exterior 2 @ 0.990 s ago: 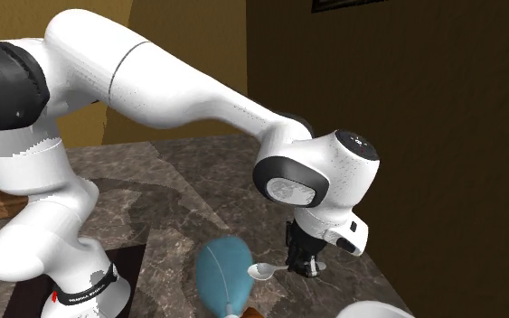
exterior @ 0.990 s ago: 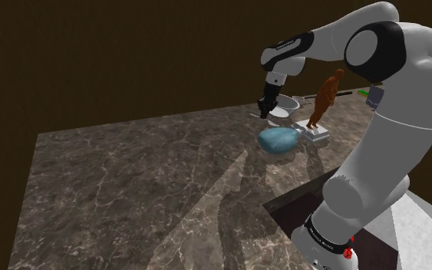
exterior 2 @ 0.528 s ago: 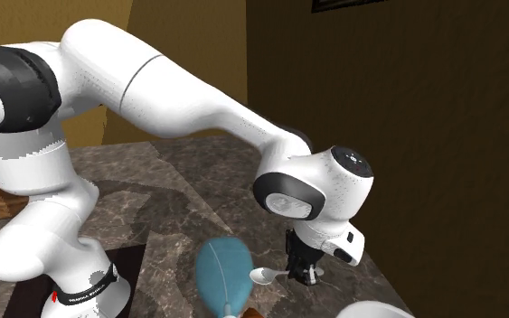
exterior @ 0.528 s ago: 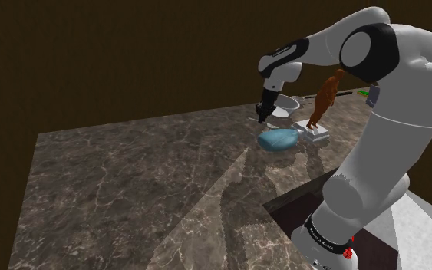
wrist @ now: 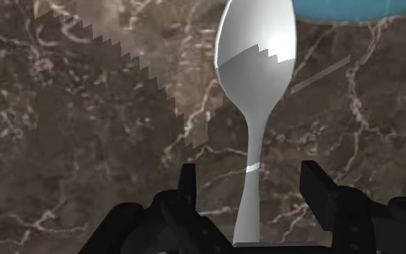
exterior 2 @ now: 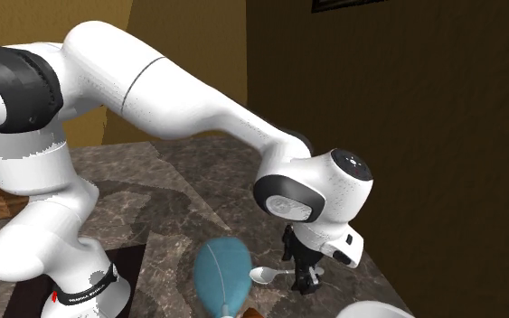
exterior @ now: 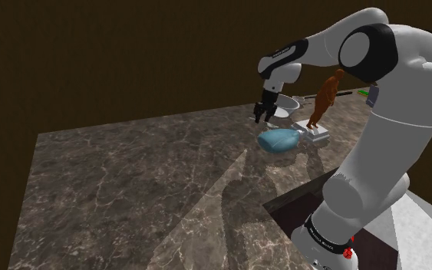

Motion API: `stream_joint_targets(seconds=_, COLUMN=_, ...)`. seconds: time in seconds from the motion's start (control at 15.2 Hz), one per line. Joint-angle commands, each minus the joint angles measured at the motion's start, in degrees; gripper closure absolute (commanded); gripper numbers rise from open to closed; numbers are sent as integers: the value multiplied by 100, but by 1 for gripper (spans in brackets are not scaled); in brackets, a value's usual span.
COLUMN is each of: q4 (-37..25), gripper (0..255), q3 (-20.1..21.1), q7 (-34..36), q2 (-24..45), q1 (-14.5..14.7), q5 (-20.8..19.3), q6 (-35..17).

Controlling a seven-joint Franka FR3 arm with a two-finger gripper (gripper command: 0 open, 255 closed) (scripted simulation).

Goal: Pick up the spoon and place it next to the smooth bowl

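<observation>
Two black fingers (wrist: 187, 184) of the gripper (wrist: 249, 169) stand wide apart over the dark marbled table (exterior: 130, 192). The handle of the spoon (wrist: 255, 58) runs between them with a gap on either side, so neither finger touches it. The spoon is pale grey and lies flat on the table. Its scoop end points away from the gripper toward the rim of the blue bowl (wrist: 352, 7).

In the second exterior view the gripper (exterior 2: 304, 276) hangs low at the handle end of the spoon (exterior 2: 264, 274), whose scoop lies just beside the right edge of the blue bowl (exterior 2: 222, 275). A white bowl (exterior 2: 374, 311) sits at the near right corner.

In the shoulder view the gripper (exterior: 264, 115) is at the far side of the table, just left of the white bowl (exterior: 286, 107) and just beyond the blue bowl (exterior: 277, 139). Right of the blue bowl, a brown figurine (exterior: 327, 96) stands upright on a white base (exterior: 317, 133). A small green object (exterior: 373, 93) lies farther right. The white arm (exterior: 390, 115) rises from the stand (exterior: 287, 211) at the near right.
</observation>
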State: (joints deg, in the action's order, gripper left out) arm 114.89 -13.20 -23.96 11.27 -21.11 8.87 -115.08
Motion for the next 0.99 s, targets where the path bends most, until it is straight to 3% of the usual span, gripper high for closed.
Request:
stream_joint_targets(seconds=0.0, q4=13, gripper=0, q3=-2, q7=3, q2=2, q1=0, q5=-3, q6=-1)
stream_joint_targets(seconds=0.2, q4=4, gripper=0, q3=-1, q7=-3, q2=22, q1=-2, q5=2, q6=-11)
stream_joint_targets(seconds=0.46, q4=-548, gripper=0, q3=-42, q7=54, q2=-132, q1=-34, q5=-84, q6=690)
stream_joint_targets(seconds=0.92, q4=-548, gripper=0, q3=-42, q7=54, q2=-132, q1=-34, q5=-84, q6=690)
